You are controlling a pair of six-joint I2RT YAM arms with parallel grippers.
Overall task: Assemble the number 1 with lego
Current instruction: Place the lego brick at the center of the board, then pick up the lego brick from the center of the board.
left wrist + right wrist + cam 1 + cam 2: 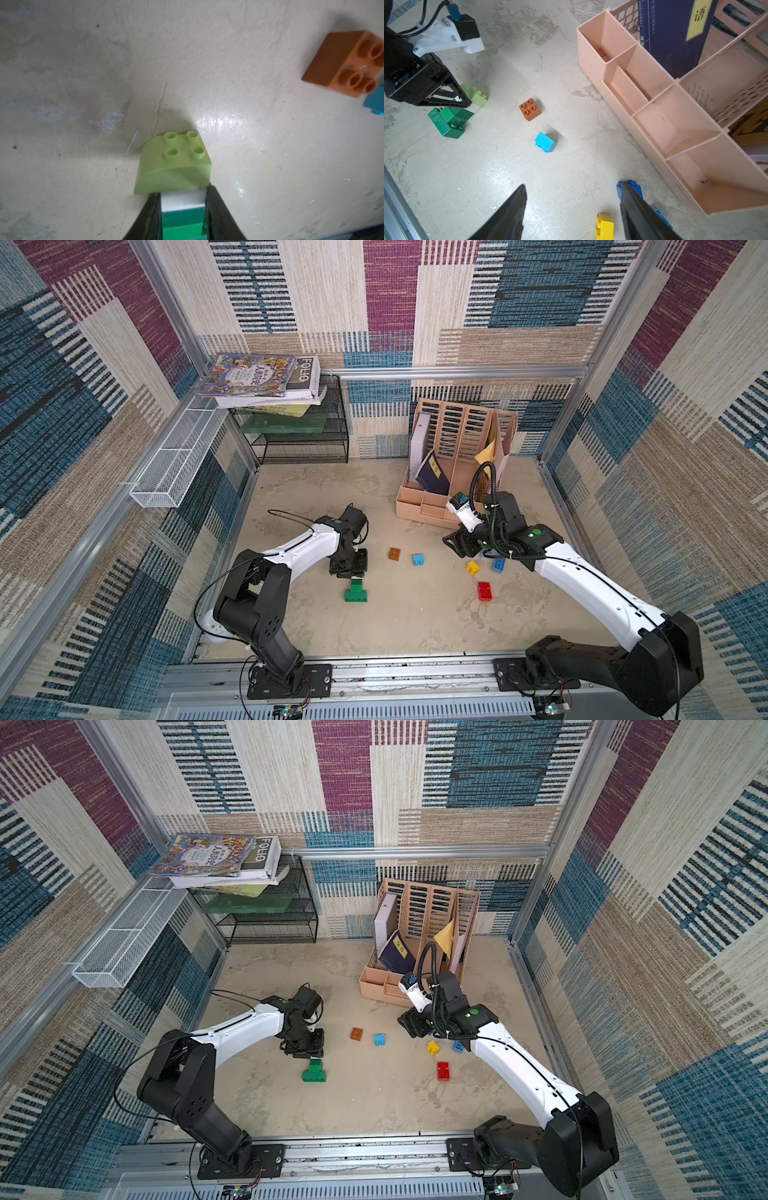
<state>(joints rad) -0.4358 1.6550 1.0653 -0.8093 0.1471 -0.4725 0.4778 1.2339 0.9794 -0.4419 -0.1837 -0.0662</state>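
- Currently your left pincer is clamped on the cream brick, with one finger pressed against each side of it.
- That brick sits mid-way in the lego stack, which lies on its side on the table. The stack's long axis runs from the wide dark green brick at the end nearest the robot's base, under the pincer, to the lime brick. The lime brick's studs point onward, away from the base.
- Your right pincer hangs over the table with its fingers well apart, gripping nothing. A dark blue brick and a yellow brick lie just beside one finger.
- Between the arms you have a brown brick, studs up, and a light blue brick on its side, both apart from the stack. A red brick lies nearer the base.
- The pink organiser stands close by the right pincer, well apart from the stack.
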